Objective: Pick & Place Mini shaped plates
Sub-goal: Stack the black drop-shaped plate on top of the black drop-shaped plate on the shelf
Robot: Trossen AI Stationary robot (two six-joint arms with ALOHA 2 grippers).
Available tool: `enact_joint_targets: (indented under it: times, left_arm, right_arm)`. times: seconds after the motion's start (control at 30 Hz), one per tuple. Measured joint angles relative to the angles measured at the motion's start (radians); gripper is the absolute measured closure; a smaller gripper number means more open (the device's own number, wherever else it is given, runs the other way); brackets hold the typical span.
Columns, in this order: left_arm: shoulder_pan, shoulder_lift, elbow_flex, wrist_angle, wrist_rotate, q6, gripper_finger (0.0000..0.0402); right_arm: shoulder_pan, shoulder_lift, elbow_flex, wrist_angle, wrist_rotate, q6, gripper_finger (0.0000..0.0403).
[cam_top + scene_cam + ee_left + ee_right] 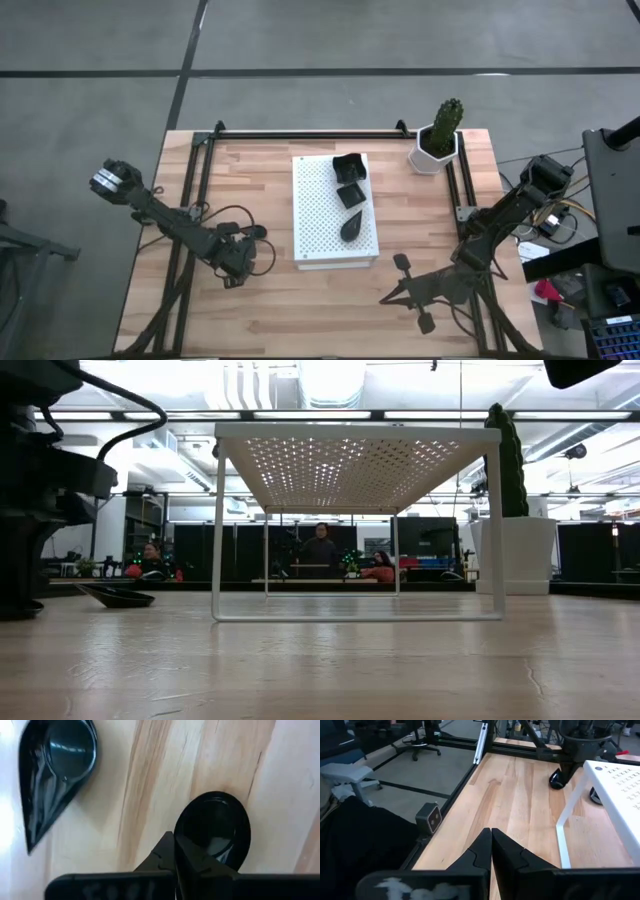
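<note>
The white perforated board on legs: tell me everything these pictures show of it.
The white perforated board is a rectangular raised shelf, apparently painted metal, its flat top pierced by a regular grid of small holes. The low view shows thin white legs joined by bottom rails resting on the wooden table; it stands level, mid-table, with open space underneath. Three small glossy black plates sit along its right side: two squarish, one teardrop-shaped. No gripper touches it.

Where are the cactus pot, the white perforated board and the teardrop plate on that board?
cactus pot (pixel 434 150): high view, white rim.
white perforated board (pixel 320 215): high view, bare perforated top.
teardrop plate (pixel 351 228): high view, dark middle.
</note>
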Motion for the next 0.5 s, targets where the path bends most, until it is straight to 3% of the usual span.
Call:
enact_joint_targets:
  times: [0.3, 0.5]
  left_arm:
    - [-0.015, -0.002, 0.059, 0.018, 0.003, -0.122, 0.0401]
    - [-0.020, -0.004, 0.130, 0.073, -0.014, -0.150, 0.0401]
  right_arm:
    - [0.000, 0.000, 0.000, 0.007, 0.004, 0.006, 0.0394]
    - [-0.001, 0.001, 0.000, 0.017, 0.085, 0.056, 0.0394]
